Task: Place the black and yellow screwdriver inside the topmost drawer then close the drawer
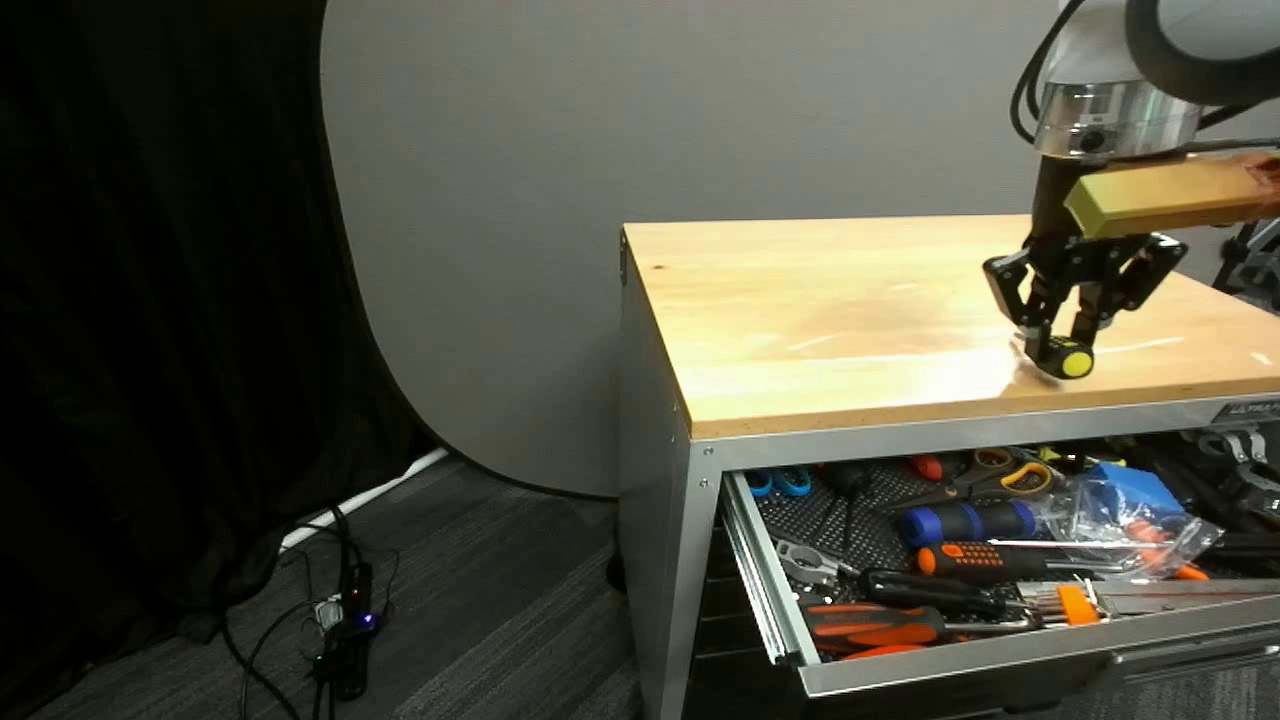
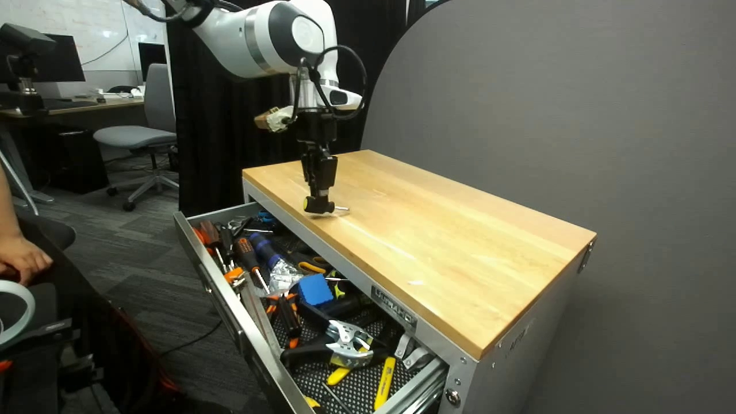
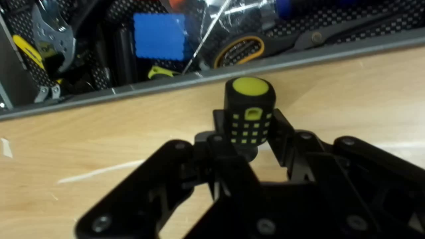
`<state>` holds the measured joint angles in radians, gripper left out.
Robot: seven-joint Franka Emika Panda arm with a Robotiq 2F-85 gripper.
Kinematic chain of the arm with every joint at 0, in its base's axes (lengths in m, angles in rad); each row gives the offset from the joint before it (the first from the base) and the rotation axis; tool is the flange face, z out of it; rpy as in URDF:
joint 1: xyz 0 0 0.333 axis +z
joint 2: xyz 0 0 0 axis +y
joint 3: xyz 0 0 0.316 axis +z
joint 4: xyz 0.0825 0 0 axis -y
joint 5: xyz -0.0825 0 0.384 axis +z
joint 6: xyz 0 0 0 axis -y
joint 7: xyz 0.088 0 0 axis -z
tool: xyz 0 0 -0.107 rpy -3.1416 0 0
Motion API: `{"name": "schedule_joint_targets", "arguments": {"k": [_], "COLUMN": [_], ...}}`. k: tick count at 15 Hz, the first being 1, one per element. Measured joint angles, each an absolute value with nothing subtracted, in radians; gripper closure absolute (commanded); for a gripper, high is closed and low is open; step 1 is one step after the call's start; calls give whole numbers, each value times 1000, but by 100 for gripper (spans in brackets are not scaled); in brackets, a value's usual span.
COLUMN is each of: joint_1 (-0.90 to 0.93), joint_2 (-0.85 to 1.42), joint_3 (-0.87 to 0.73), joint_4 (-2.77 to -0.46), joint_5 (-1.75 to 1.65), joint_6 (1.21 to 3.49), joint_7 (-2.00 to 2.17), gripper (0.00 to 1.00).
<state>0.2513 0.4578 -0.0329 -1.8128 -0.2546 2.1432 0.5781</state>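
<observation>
The black and yellow screwdriver is between my fingertips, lying sideways, its yellow end facing the open drawer. My gripper is shut on it, low over the wooden tabletop near the front edge; I cannot tell whether the tool touches the wood. In an exterior view the screwdriver shows its short silver shaft pointing away from the drawer. In the wrist view its dotted black handle fills the gap between the fingers. The topmost drawer is pulled open below the tabletop's front edge and shows in both exterior views.
The drawer holds many tools: an orange-black screwdriver, scissors, a blue block, a metal clamp and a yellow tool. The tabletop overhangs the drawer's back. A person's hand is beyond the drawer front.
</observation>
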Motion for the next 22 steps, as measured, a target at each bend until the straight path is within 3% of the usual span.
{"name": "schedule_joint_targets", "arguments": {"k": [9,10,11,16,22], "joint_1": [257,261,267,280,202], "joint_2": [253,254,254,253,201], "joint_3": [15,27,37,60,57], "joint_4": [-2220,-2240,-2256,-2302,-2397], "joint_5": [-315,-324,-333,-343,-243], "joint_6": [2264,2281,2294,2307,2299], "joint_7": [755,778,799,832,674], "gripper": [87,41,40,2,0]}}
